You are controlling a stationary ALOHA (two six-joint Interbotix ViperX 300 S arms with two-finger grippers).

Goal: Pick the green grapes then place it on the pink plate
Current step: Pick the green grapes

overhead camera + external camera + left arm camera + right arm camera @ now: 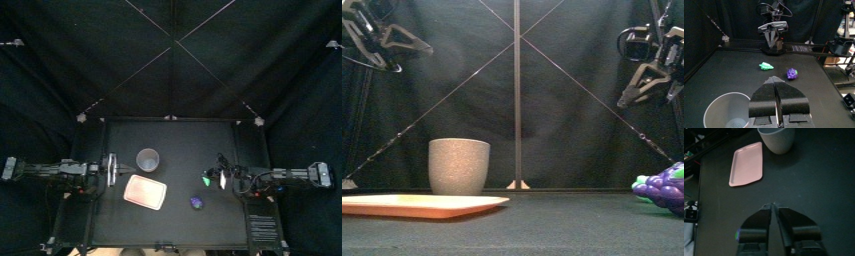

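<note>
The green grapes (209, 182) lie right of the table's middle, also seen as a small green bunch (766, 65) in the left wrist view. The pink plate (146, 190) is a flat tray left of centre (746, 163), low at the front (422, 205). My right gripper (774, 205) hangs high over the table (226, 177), just right of the green grapes, jaws shut and holding nothing. The grapes are hidden from its wrist view. My left gripper (777, 83) rests raised at the left (96, 172), shut and holding nothing.
A tall grey speckled cup (148, 158) stands behind the tray (460, 165), close below my left gripper (727, 112). Purple grapes (197, 202) lie in front of the green ones (791, 73), at the right near the front edge (663, 187).
</note>
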